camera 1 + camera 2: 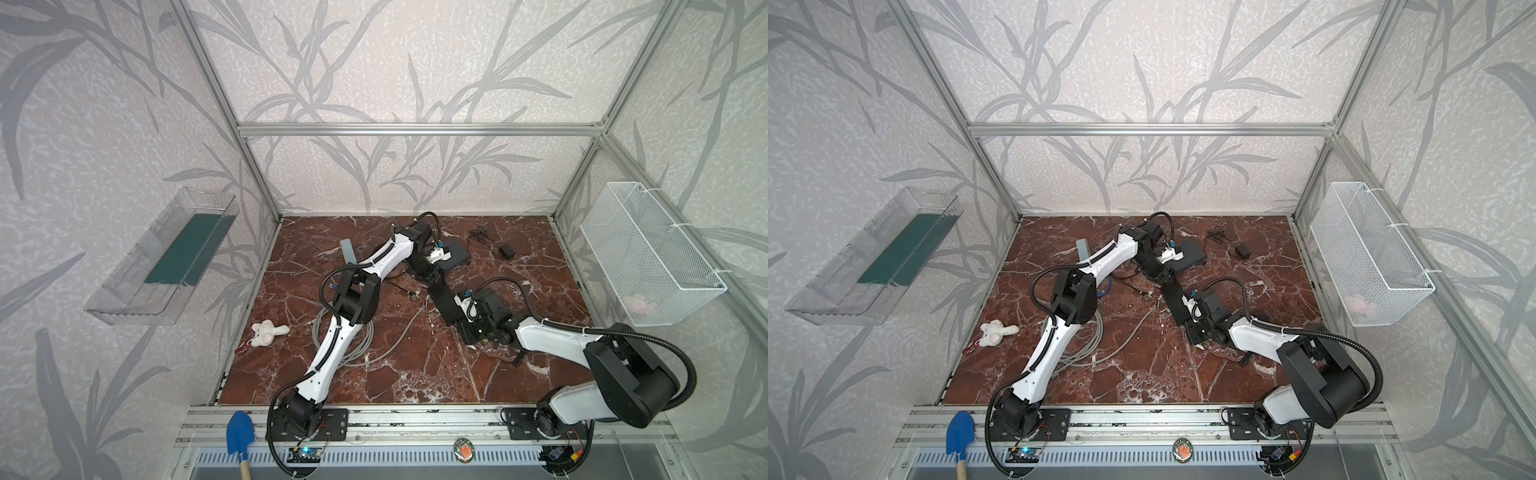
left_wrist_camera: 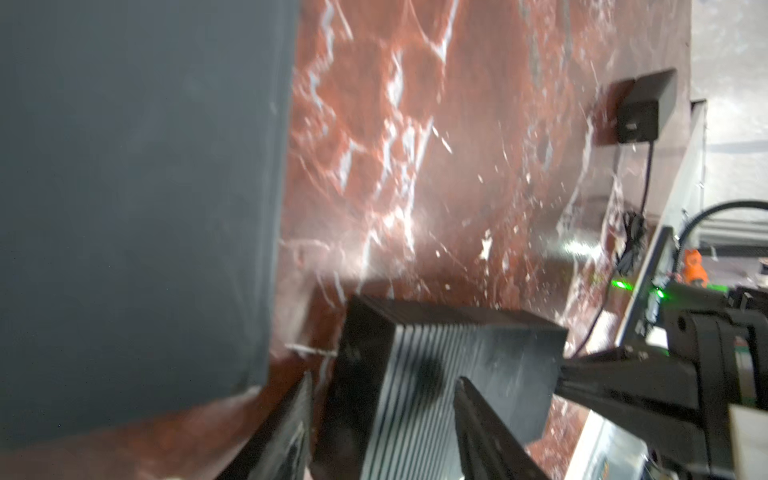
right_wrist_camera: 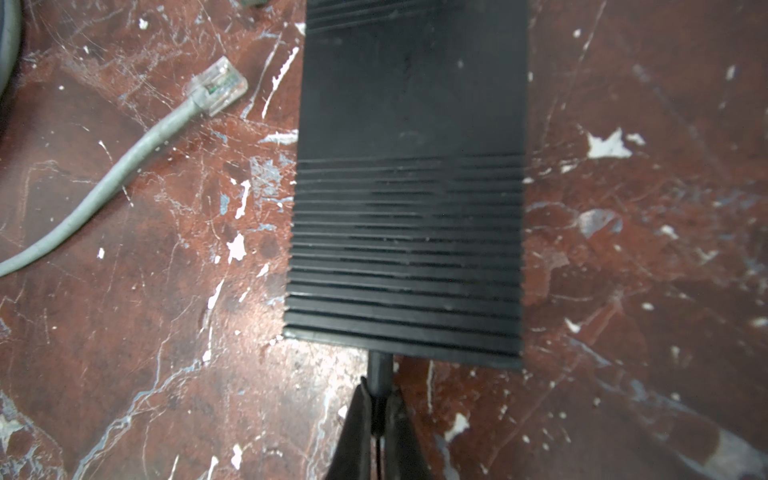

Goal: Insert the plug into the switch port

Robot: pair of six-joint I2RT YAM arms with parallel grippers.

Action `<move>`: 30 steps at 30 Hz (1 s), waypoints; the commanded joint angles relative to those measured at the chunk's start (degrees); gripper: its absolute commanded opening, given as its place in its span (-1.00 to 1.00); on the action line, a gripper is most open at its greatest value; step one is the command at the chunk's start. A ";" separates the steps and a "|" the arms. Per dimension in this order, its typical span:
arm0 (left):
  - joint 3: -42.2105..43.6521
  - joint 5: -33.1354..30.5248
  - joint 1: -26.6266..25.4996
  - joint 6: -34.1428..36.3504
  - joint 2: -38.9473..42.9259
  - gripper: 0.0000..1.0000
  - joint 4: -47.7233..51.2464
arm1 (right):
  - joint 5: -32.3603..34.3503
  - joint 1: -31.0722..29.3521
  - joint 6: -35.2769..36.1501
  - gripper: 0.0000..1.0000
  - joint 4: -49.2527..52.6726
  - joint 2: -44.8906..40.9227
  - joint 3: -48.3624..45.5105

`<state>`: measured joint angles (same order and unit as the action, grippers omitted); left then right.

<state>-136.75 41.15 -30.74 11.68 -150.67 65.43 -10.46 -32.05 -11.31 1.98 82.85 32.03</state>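
The switch (image 3: 407, 187) is a long black ribbed box lying on the marble table, seen in both top views (image 1: 442, 301) (image 1: 1175, 305). My right gripper (image 3: 379, 386) (image 1: 464, 332) is shut on a thin black round plug (image 3: 380, 368), whose tip meets the switch's near end face. At the switch's far end, my left gripper (image 2: 384, 378) (image 1: 432, 272) is open and straddles the ribbed box (image 2: 478, 345). One finger stands beside its dark side with a sliver of table between, the other over its top. The port itself is hidden.
A grey network cable with a clear connector (image 3: 218, 85) lies beside the switch, its coil (image 1: 357, 345) under the left arm. A flat dark grey box (image 2: 124, 208) (image 1: 455, 253) sits near the left gripper. Behind is a black adapter (image 1: 507, 251), and at the left a plush toy (image 1: 268, 331).
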 commanded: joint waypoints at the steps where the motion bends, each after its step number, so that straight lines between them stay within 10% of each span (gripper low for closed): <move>1: 2.59 -3.18 0.64 5.16 -1.29 0.12 9.37 | 0.29 -0.42 0.58 -0.94 1.77 0.54 1.45; 30: 17.35 3.89 -5.37 7.82 0.29 -0.41 7.88 | 3.46 -1.35 3.86 -0.94 -3.49 6.25 5.23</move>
<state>-125.60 42.09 -30.22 17.47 -145.01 60.66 -9.17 -32.62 -8.43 7.11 85.41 35.94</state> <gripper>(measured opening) 0.298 0.076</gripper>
